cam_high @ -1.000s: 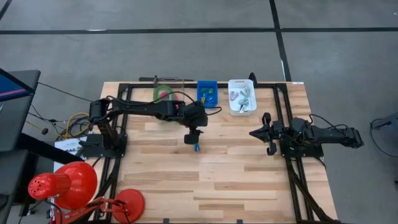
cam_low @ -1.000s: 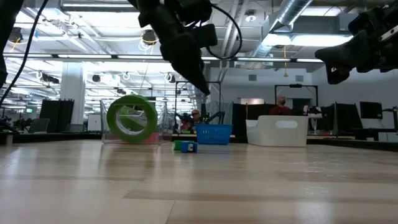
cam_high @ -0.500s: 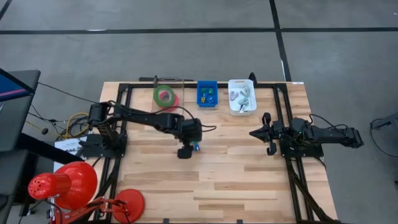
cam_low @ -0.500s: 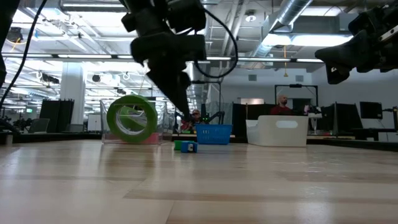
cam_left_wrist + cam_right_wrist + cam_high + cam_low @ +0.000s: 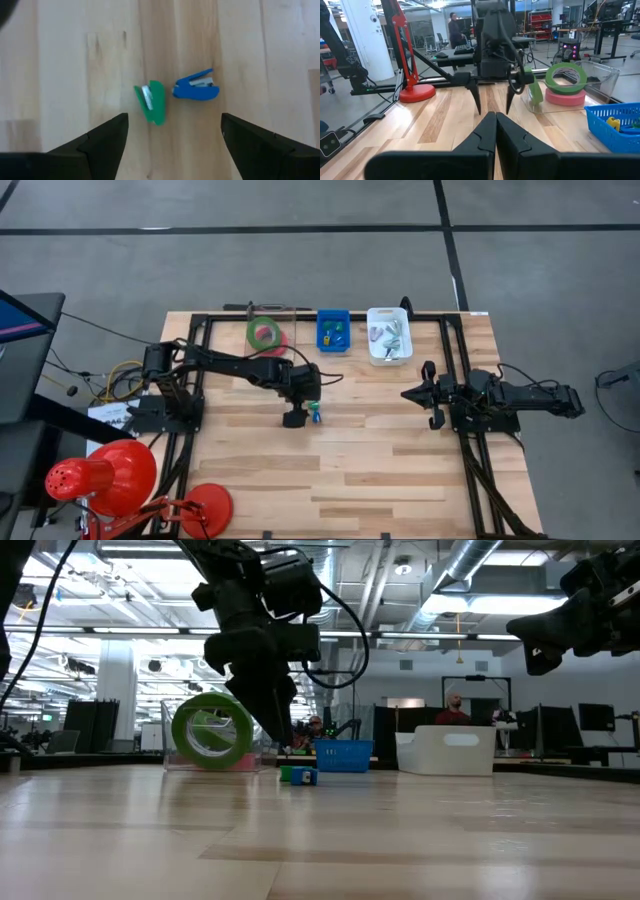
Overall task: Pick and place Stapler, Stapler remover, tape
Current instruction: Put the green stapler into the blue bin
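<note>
Bare wooden table point(image 5: 330, 470) at the near side, nothing on it there but the red lamp at the left. Mid-table: left gripper point(image 5: 294, 418) points down, fingers spread wide, holding nothing; in the left wrist view its two fingers point(image 5: 105, 140) frame a small green item point(image 5: 151, 102) and a small blue item point(image 5: 197, 87) lying side by side on the wood, close but apart, not gripped. In the high view both show as one blue-green speck point(image 5: 315, 415) just right of the gripper; in the low view they sit on the table point(image 5: 298, 775) below the left gripper point(image 5: 275, 730). Right gripper point(image 5: 428, 394) waits at the right side of the table, fingers pressed together, empty. Far edge, left to right: green tape roll point(image 5: 263, 332) on a red-pink roll point(image 5: 277, 341) in a clear container, blue basket point(image 5: 333, 330), white bin point(image 5: 388, 334).
</note>
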